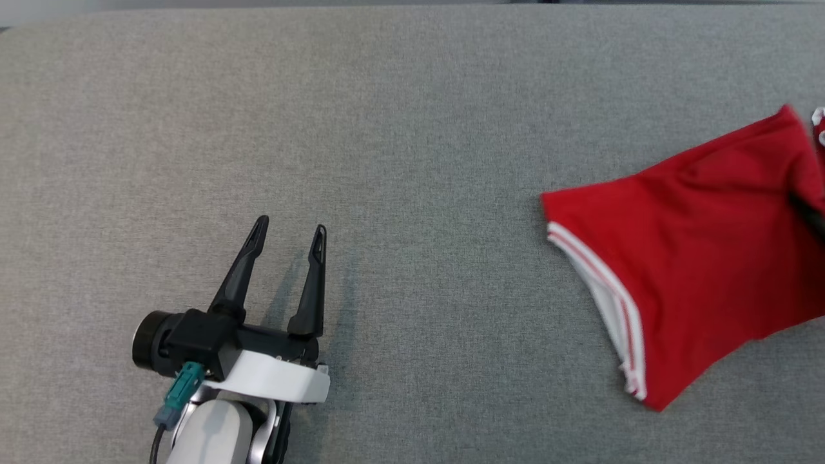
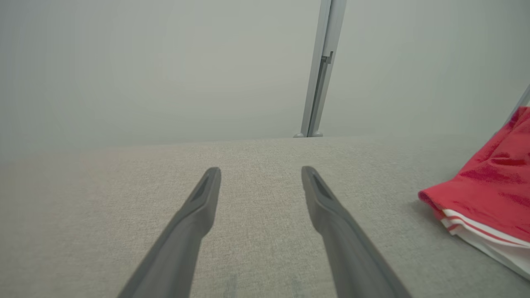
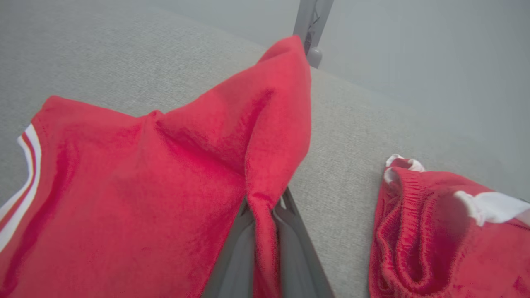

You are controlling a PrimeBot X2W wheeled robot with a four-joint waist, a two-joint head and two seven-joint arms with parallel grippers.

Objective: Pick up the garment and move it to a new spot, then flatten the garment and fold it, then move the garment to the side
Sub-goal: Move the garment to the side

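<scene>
The garment [image 1: 696, 258] is lying at the right side of the grey worktop [image 1: 412, 129], running off the right edge of the head view, with its white-striped hem [image 1: 619, 303] facing the centre. In the right wrist view one red fold [image 3: 273, 136] is standing up from the cloth, and the right gripper [image 3: 267, 215] is pinching it at the base, its fingers pressed together on that thin ridge. A bunched red-and-white piece [image 3: 434, 231] is lying just beside the fingers; I cannot tell whether it belongs to the same garment.

The step in hand looks like the last one, moving the garment to the side. The hold is taking in only a narrow pleat, so a slow, straight lift seems wise, letting the weight load gradually. The cloth should be rising high enough for the hem to clear the worktop before any sideways travel, or friction on the grey fabric may be dragging it out of the pinch. If the bunched piece is attached, it will be trailing and adding pull.

The left gripper [image 1: 291, 227] is hovering well apart over bare worktop at the lower left, fingers spread wide and holding nothing. The right side seems the natural new spot, leaving the open middle between the two arms empty.
</scene>
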